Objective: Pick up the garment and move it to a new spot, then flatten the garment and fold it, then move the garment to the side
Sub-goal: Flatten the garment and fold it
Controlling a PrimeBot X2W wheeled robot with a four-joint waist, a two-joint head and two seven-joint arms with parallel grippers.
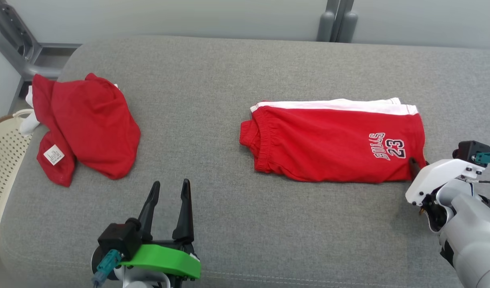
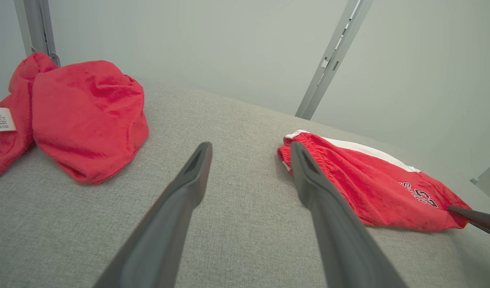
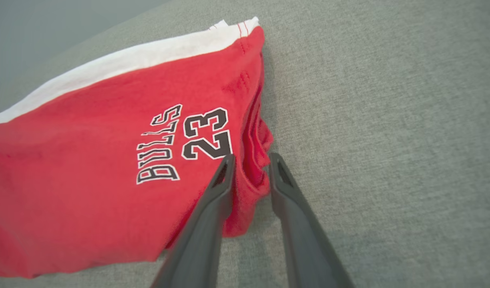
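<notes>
Two right fingers [image 3: 215, 196] — parted — straddle the shorts' [image 3: 109, 168] hem.

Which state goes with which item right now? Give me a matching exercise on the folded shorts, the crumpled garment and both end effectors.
Items:
1. folded shorts
2. crumpled garment
3. left end effector
4. right end effector

States:
A. wide open, nothing between its fingers
B. heaped at the left end of the cushion
C. at the shorts' hem corner, cloth between its fingers
D. lying flat, centre-right on the cushion

Pairs: 1-D; 2-B; 3-A; 4-C
</notes>
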